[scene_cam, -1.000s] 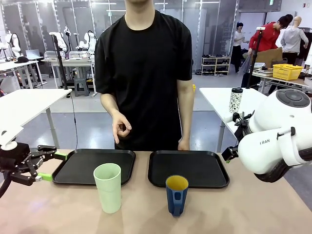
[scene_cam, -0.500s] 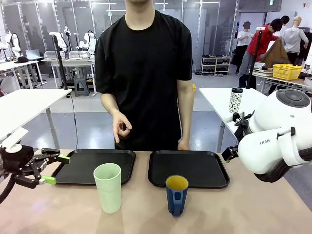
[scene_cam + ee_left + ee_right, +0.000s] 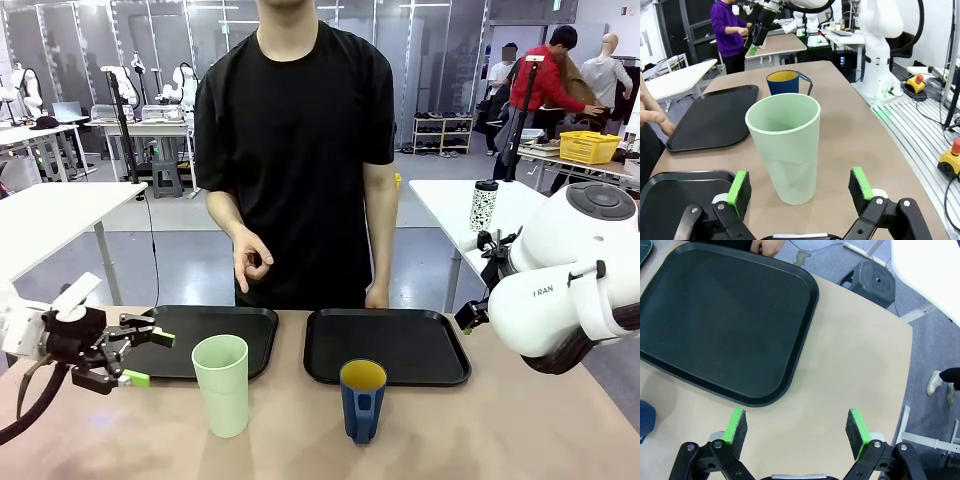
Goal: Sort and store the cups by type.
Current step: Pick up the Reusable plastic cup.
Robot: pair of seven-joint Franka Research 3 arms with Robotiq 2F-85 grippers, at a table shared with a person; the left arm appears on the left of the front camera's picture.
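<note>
Front view, tan table (image 3: pixel 520 430), black trays (image 3: pixel 390 345), lab behind, left gripper (image 3: pixel 150 360) and right gripper (image 3: pixel 796 412) spread wide.

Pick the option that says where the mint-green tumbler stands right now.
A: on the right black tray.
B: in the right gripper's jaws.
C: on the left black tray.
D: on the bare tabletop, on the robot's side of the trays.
D: the mint-green tumbler stands upright on the table, just on the robot's side of the left black tray, and nothing grips it.

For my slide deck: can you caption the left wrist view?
Robot's open left hand facing the mint-green tumbler on the table, blue mug behind, black tray alongside.
</note>
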